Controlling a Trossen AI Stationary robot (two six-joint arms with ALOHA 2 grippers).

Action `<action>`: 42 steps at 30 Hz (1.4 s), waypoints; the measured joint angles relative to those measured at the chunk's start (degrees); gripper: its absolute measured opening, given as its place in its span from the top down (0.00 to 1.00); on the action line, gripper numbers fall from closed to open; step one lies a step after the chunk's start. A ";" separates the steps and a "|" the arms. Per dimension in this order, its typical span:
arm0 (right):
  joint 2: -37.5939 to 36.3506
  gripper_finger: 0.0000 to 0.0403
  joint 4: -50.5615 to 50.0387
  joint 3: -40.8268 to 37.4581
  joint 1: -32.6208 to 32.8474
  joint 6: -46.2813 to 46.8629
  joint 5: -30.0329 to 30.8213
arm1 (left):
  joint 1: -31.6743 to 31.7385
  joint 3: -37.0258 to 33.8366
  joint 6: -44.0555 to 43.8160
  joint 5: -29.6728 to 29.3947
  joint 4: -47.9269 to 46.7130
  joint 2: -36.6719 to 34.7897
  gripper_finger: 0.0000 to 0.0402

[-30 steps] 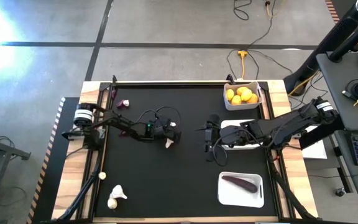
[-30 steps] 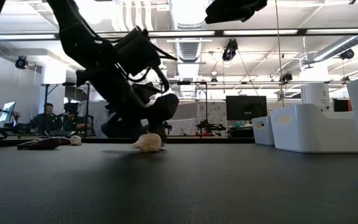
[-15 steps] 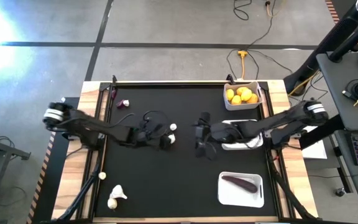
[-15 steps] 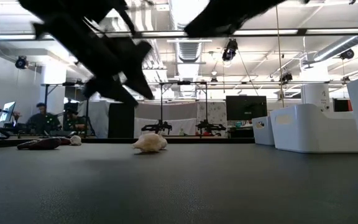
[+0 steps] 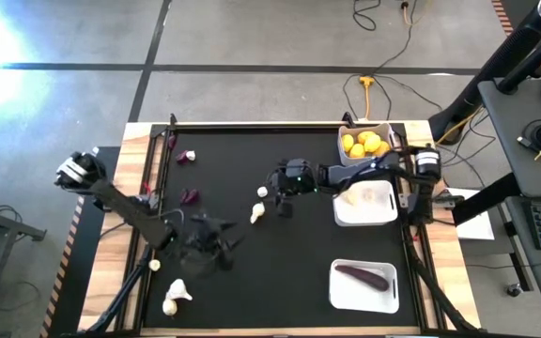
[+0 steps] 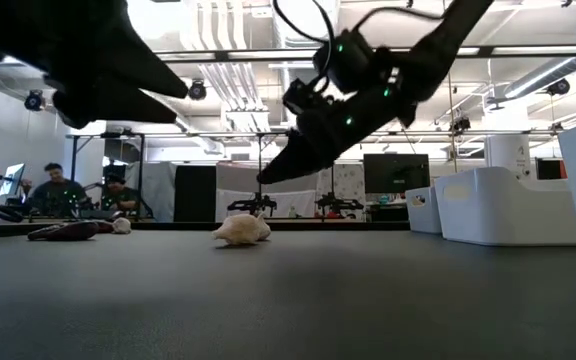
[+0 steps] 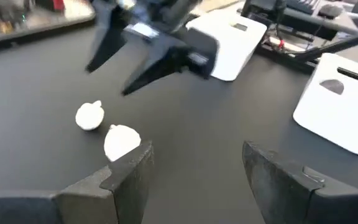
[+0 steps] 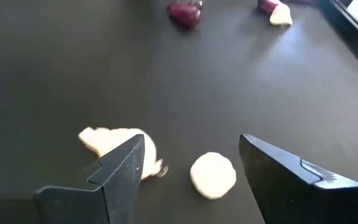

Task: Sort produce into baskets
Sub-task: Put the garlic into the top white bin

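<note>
Hovering open right pincer (image 5: 277, 191) near mat-centre garlic bulbs (image 5: 257, 212), clear mat around

Seen from above, my right gripper (image 5: 281, 183) hovers over the black table (image 5: 280, 272), beside two whitish garlic bulbs (image 5: 259, 208). My left gripper (image 5: 216, 246) hangs nearer the front edge. Three white rectangular plastic baskets (image 5: 368, 207) line the right side.

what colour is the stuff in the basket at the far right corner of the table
Yellow-orange: the lemons fill that basket. The high view shows it best.
</note>
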 joint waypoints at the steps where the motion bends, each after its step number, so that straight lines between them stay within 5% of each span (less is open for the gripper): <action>1: 1.10 0.38 1.89 0.02 -0.32 -0.02 -0.68 | -0.73 0.20 1.06 -1.64 0.74 0.93 0.43; 4: 4.73 0.39 5.98 -0.01 -0.40 -0.14 0.58 | -2.01 1.23 2.14 -6.13 0.77 2.85 0.43; 11: 10.57 0.43 10.90 0.58 -1.79 0.72 4.30 | -2.02 3.87 5.23 -5.95 0.22 4.82 0.43; 19: 14.51 0.51 11.05 2.72 -2.15 2.30 3.80 | -2.18 6.70 10.78 0.46 0.26 1.68 0.43; 29: 10.38 0.80 2.24 1.36 0.75 2.25 8.29 | -2.37 7.27 12.49 6.56 -2.16 0.10 0.43; 33: 5.56 0.80 -0.53 -0.32 4.49 2.78 9.72 | -0.85 8.85 18.27 6.95 -2.13 -0.34 0.43; 37: -3.98 0.79 -12.76 -0.48 11.33 3.52 20.46 | 1.00 10.50 24.55 6.98 -2.53 -0.40 0.43; 42: -17.03 0.76 -31.74 -0.50 23.81 7.38 44.92 | 2.97 10.99 26.72 8.09 -2.13 -0.39 0.43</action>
